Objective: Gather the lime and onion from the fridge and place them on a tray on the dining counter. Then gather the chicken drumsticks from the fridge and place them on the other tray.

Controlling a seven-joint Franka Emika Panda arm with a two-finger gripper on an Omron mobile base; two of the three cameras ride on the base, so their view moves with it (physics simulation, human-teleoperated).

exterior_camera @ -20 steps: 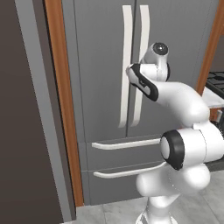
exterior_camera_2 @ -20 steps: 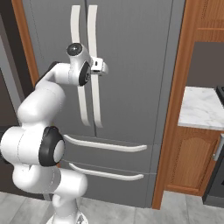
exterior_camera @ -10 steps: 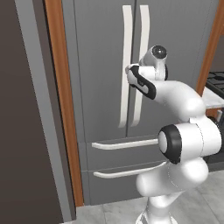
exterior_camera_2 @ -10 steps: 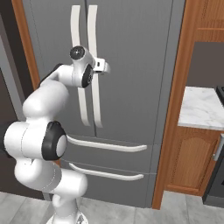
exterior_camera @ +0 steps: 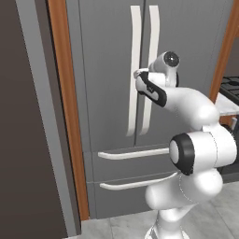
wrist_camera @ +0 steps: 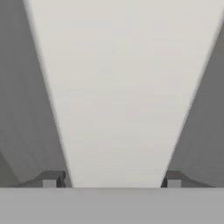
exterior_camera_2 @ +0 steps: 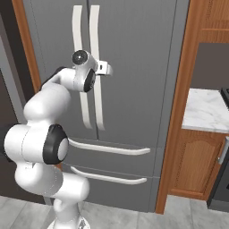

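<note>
We see the tall dark-grey French-door fridge (exterior_camera: 186, 51) with both doors closed and its two lower drawers shut, each drawer carrying a long white horizontal bar. Two long curved white handles run side by side down the middle seam of the doors; in the left base view they are the left handle (exterior_camera: 134, 70) and the right handle (exterior_camera: 150, 42).

Our white arm reaches up from the base to these handles. The pincer (wrist_camera: 112, 181) sits right at handle height, pressed in close against the fridge front. In the hand view, its two small dark fingertips (wrist_camera: 54, 179) stand spread apart, one on each side of a broad pale-white bar that passes between them and widens toward the top of the picture, with dark-grey door surface to either side. So the pincer is spread around one white handle; we cannot tell whether the tips touch it. From the base views we cannot say for certain which of the two handles it is, since the wrist covers that spot.

In the right base view, a warm brown wooden panel (exterior_camera_2: 176, 112) frames the fridge, and beside it stands a white-grey marble bench (exterior_camera_2: 205, 109) on a wooden cabinet.
</note>
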